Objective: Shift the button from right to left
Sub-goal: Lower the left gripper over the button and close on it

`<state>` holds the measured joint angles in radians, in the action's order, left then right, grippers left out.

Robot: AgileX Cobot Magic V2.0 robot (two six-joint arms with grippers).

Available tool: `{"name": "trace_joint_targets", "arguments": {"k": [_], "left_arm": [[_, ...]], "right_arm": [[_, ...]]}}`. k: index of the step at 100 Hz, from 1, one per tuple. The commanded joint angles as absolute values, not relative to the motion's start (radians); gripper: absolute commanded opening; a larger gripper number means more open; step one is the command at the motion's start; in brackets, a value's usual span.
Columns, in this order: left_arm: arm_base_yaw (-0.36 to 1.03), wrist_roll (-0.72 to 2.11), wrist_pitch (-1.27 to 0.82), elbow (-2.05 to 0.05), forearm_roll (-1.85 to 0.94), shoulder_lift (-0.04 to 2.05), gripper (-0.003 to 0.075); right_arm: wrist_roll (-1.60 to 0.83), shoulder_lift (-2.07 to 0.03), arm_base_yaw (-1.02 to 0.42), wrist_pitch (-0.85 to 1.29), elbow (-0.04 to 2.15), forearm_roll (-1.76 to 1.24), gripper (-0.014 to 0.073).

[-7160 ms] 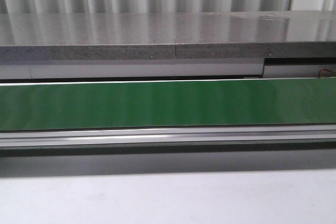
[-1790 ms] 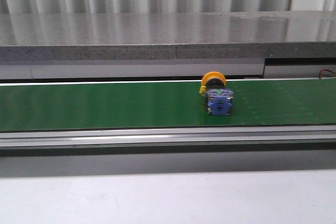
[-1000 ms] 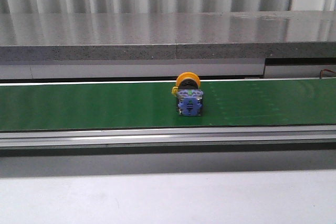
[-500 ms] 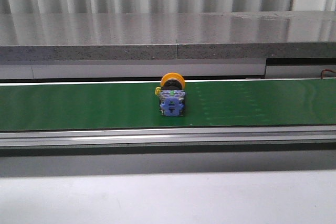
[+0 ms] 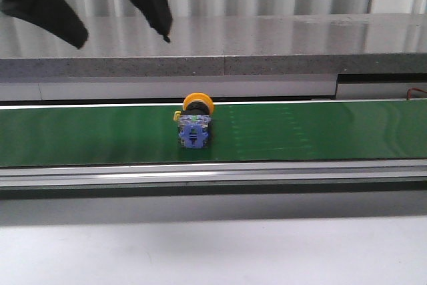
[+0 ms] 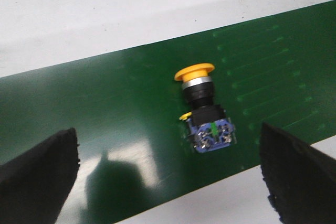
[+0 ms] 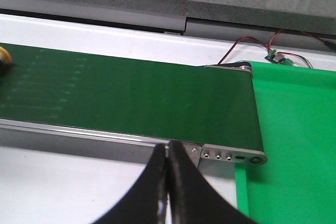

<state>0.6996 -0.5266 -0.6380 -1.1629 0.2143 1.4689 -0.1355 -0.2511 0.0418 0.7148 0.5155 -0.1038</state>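
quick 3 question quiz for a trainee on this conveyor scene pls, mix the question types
1. True or false: the button lies on its side on the green belt.
2. Which claw has its fingers spread wide? A) left claw B) right claw
3. Fill in: the button's cap is ____ in colour.

Key: 1 true. 2 A; the left hangs open above the button, not touching it, while the right's fingers are pressed together and empty. 3 yellow-orange.
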Motion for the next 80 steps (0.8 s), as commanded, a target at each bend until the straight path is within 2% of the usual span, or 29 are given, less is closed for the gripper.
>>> {"name": "trace_joint_targets", "arguments": {"k": [1, 29, 67, 80], "left_arm": [[0.74, -0.593, -0.593, -1.236, 0.276, 1.504, 0.0662], [0.766, -0.6, -0.597, -1.322, 0.276, 1.667, 0.0662], [0.766, -0.681, -0.653, -1.322, 0.35, 1.76, 0.0661], [0.766, -0.689, -0.674, -1.322, 0.35, 1.78, 0.0613]], "right_arm": [[-0.14, -0.259, 0.042, 0.638, 0.541, -0.097, -0.0067], [-0.14, -0.259, 0.042, 0.638, 0.541, -0.097, -0.0067], [-0.14, -0.259, 0.042, 0.638, 0.541, -0.097, -0.0067], [-0.14, -0.259, 0.042, 0.638, 0.541, -0.097, -0.0067]]}}
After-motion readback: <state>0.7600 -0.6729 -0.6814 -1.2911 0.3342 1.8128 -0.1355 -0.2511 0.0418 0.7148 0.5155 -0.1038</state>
